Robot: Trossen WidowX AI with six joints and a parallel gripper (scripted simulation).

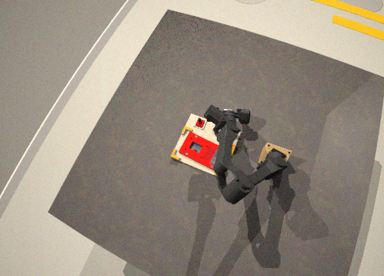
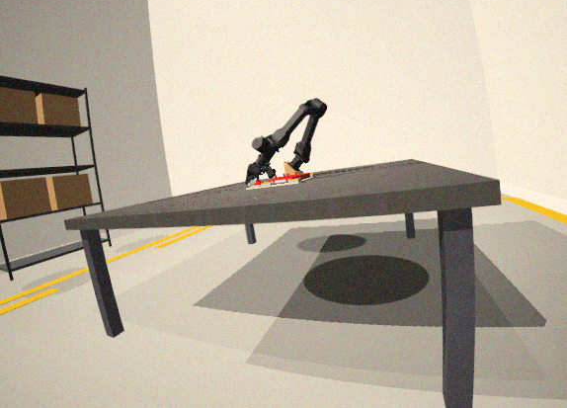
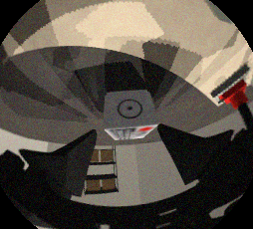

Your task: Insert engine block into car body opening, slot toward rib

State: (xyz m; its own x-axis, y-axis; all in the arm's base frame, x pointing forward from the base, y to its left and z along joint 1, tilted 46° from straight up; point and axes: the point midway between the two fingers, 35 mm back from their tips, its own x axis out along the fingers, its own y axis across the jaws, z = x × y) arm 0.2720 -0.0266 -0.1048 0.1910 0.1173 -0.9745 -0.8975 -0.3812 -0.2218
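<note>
The red car body lies on a cream board, with a squarish opening showing a grey inside. The arm hides its right part. In the wrist view the grey engine block shows a face with a dark ring; a narrow lower face has red and pale streaks. My gripper is open around the block's near end, with gaps on both sides. It is at the board's upper edge, off the opening. The block's slot, and what the block rests on, cannot be made out.
The cream board has yellow corner pieces and a red holder with a black knob, just right of my gripper in the wrist view. The arm's base stands on a tan plate. The dark table lies below.
</note>
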